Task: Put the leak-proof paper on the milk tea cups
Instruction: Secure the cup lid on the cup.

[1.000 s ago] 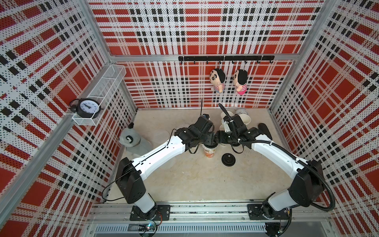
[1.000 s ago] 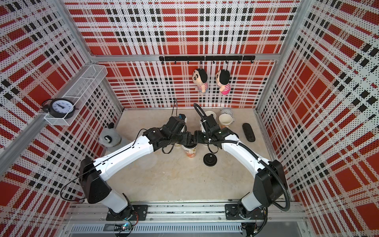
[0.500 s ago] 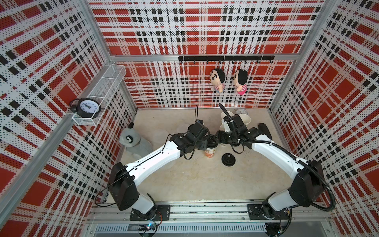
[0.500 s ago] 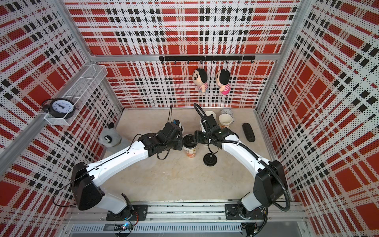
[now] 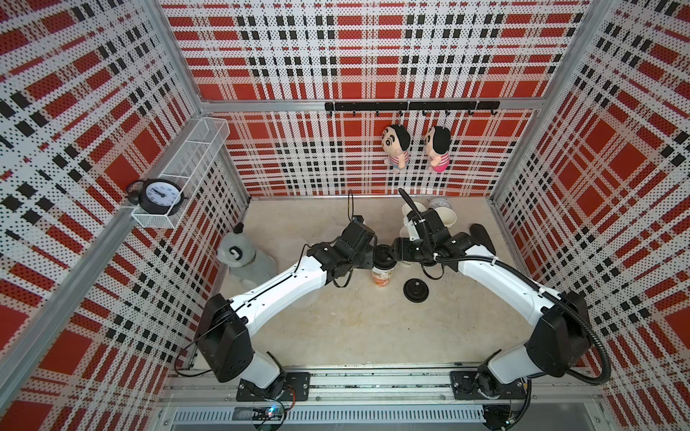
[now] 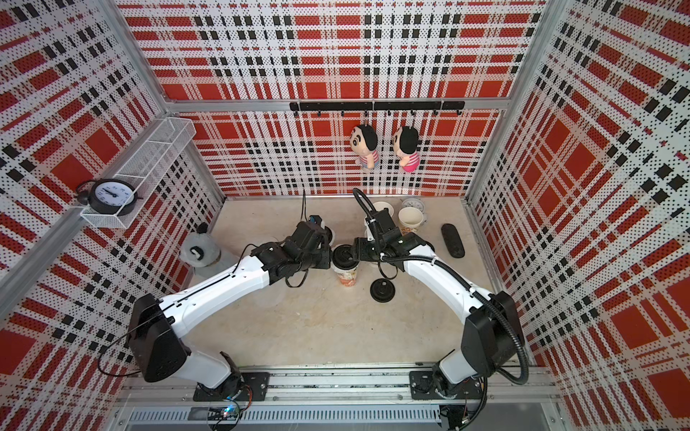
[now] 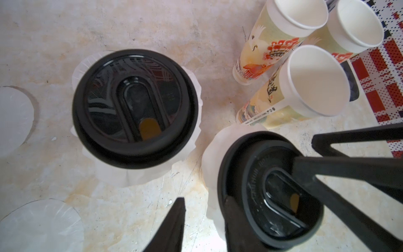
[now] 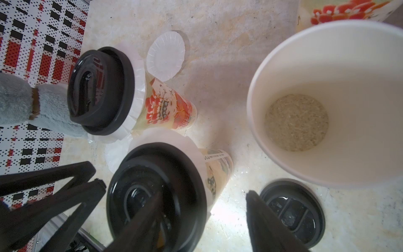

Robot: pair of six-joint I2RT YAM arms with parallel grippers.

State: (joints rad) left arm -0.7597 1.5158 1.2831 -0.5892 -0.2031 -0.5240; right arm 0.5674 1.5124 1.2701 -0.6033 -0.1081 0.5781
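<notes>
L gripper part open, empty, one finger at rim of black lid; R gripper part open, empty, finger over same lid.
Lidded milk tea cup at frame ctr in both top views, leak-proof paper sticking out under lid; spare sheet flat on floor.

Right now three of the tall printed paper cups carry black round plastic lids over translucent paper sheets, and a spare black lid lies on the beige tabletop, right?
Two, not three. The left wrist view shows two black lids over paper sheets; three cups stand open. The spare lid is on the tabletop.
</notes>
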